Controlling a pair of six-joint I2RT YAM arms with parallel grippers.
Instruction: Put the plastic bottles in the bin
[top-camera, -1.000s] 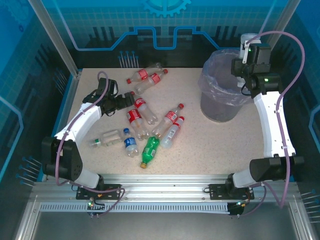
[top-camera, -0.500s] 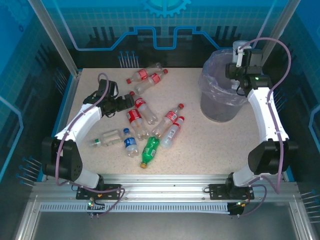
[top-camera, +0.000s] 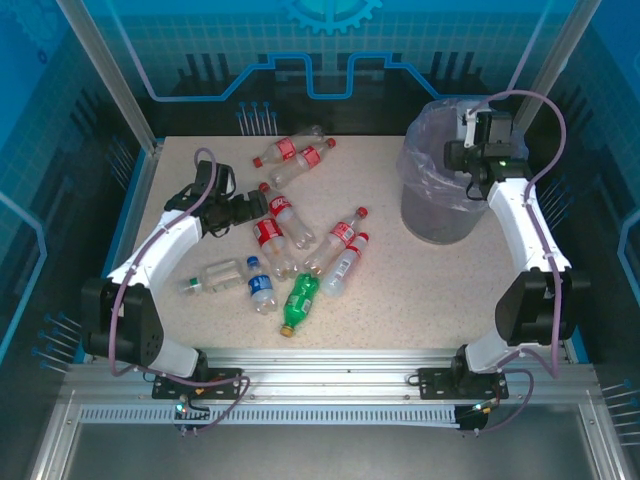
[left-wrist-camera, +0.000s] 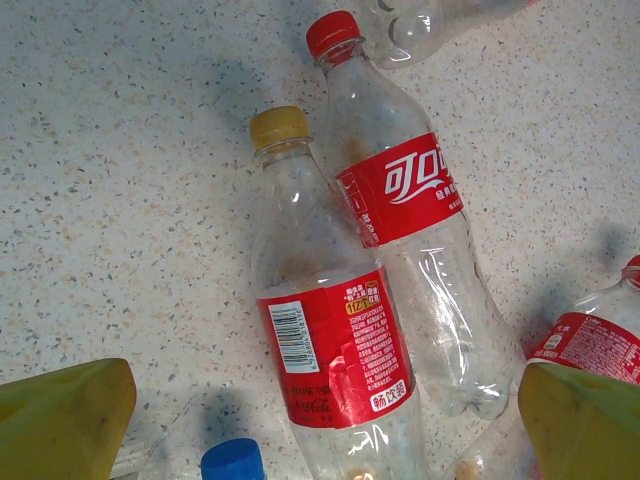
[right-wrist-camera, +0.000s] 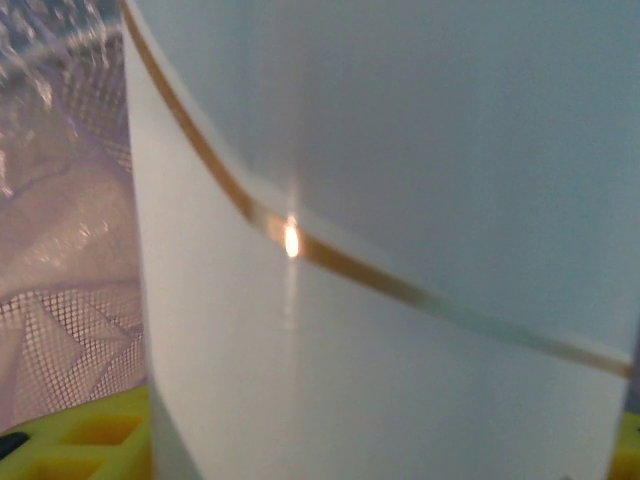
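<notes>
Over the table (top-camera: 420, 290), raised right arm (top-camera: 520, 215) holds bottle (right-wrist-camera: 350, 250) above bin (top-camera: 430, 215).

Top camera is looking down from above and behind the arms, far off, taking in the whole table (top-camera: 420, 290). Left wrist camera is facing down at a slant, close over the bottles (left-wrist-camera: 345, 340) lying mid-table in the top view. Right wrist camera is sitting almost against a white bottle (right-wrist-camera: 400, 300), blurring it and catching the bag (right-wrist-camera: 60, 230) of the bin (top-camera: 435, 222), which the top view is showing far right.
</notes>
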